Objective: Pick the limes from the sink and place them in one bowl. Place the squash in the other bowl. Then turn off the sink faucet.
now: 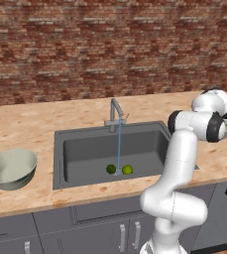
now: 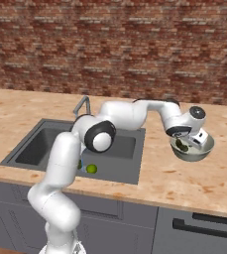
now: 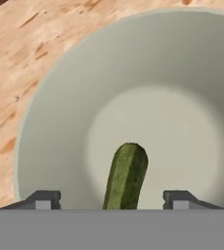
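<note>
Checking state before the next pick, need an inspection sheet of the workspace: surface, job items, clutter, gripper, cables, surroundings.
Surface: light wood-grain counter with a dark grey sink set in it.
Job's things: two limes on the sink floor, close together by the water stream; squash inside the right bowl; left bowl holds nothing visible; faucet running.
Clutter: nothing seen.
Gripper: gripper over the right bowl, fingers apart on either side of the squash without touching it, in the hand view.
Cables: nothing seen.
Surroundings: red brick wall behind the counter, grey cabinet fronts below.
</note>
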Controlling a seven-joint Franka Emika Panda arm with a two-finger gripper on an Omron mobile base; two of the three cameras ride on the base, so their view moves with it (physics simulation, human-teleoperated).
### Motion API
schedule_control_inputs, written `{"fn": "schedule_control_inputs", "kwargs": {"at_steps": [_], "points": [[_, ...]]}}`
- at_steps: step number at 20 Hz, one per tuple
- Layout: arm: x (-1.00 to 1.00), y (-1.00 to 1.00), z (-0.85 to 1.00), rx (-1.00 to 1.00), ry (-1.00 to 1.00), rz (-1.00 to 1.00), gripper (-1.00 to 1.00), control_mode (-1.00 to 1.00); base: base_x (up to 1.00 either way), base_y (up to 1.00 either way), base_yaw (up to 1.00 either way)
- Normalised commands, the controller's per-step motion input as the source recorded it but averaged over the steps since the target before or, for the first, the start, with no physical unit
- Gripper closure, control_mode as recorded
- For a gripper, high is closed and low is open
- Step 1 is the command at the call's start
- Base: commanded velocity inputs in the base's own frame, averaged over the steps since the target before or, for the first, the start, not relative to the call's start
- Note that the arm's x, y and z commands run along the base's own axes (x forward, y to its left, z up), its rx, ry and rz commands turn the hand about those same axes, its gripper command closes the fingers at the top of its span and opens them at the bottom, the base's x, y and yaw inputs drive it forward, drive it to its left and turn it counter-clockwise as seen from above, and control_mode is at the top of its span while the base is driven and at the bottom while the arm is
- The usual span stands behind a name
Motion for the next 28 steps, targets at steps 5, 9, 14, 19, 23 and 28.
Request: {"fn": "schedule_control_inputs", "kwargs": {"at_steps": [5, 9, 14, 19, 23, 28], "points": [[0.15, -0.09, -0.05, 0.00, -0.01, 0.00, -1.00, -1.00, 0.00, 0.00, 0.00], [0.02, -0.22, 0.44, 0.07, -0.12, 0.00, -1.00, -1.00, 0.00, 0.00, 0.00], [-0.07, 0.07, 0.90, 0.00, -0.28, 0.01, -1.00, -1.00, 0.00, 0.00, 0.00], [-0.15, 0.75, 0.59, -0.09, -0.46, 0.03, -1.00, -1.00, 0.00, 0.00, 0.00], [-0.08, 0.99, 0.55, -0.20, -0.37, 0.01, -1.00, -1.00, 0.00, 0.00, 0.00], [-0.01, 1.00, 0.79, -0.24, -0.12, 0.01, -1.00, -1.00, 0.00, 0.00, 0.00]]}}
